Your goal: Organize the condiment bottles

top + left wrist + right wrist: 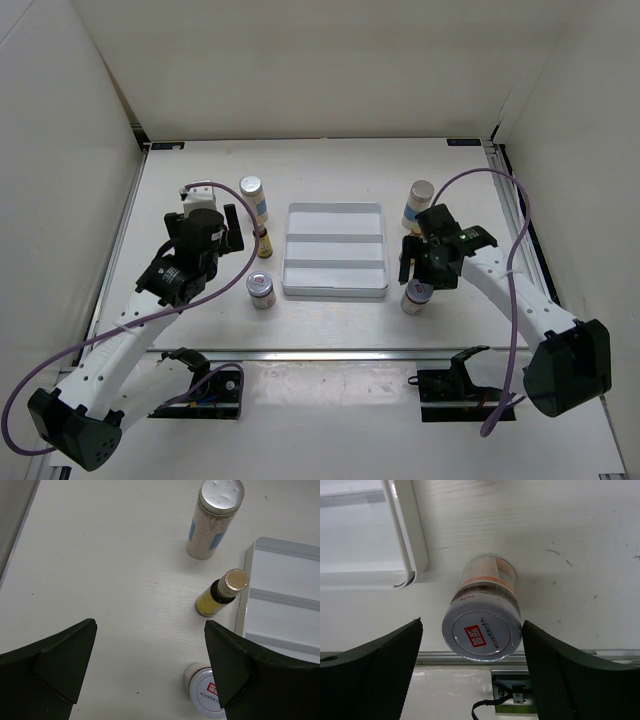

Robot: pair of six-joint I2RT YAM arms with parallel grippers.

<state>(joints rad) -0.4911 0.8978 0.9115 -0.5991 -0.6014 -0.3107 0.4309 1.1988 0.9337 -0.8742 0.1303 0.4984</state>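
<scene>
Left of the grey tray [335, 293] stand a tall white bottle [253, 197] with a silver cap, a slim amber bottle [264, 243] and a short silver-lidded jar [261, 290]. All three show in the left wrist view: the white bottle [212, 520], the amber bottle [220, 595] and the jar [205, 692]. My left gripper [150, 625] is open and empty over bare table, left of them. Right of the tray stand another tall white bottle [420, 203] and a short jar [417, 296]. My right gripper [472, 625] is open and straddles this jar [481, 630]. A second amber bottle is partly visible behind my right gripper.
The tray's near right corner [412, 565] lies just left of the right jar. A metal rail [330, 353] runs along the table's front edge, close in front of that jar. White walls enclose the table on three sides.
</scene>
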